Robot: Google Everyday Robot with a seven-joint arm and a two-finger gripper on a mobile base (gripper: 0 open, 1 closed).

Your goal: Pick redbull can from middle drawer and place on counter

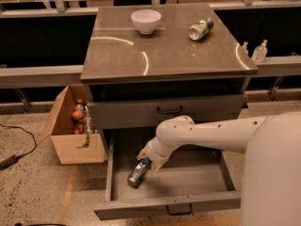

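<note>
the gripper (147,162) is down inside the pulled-out middle drawer (188,182), at its left half, with its pale fingers (154,167) spread apart on either side of the upper end of the redbull can (136,174); whether they press it cannot be told. the can lies tilted on the grey drawer floor, its lower end toward the front left corner. the counter (164,51) above carries a white bowl (146,20) and a greenish can (200,28) on its side. a cardboard box (70,147) stands on the ground left of the cabinet
</note>
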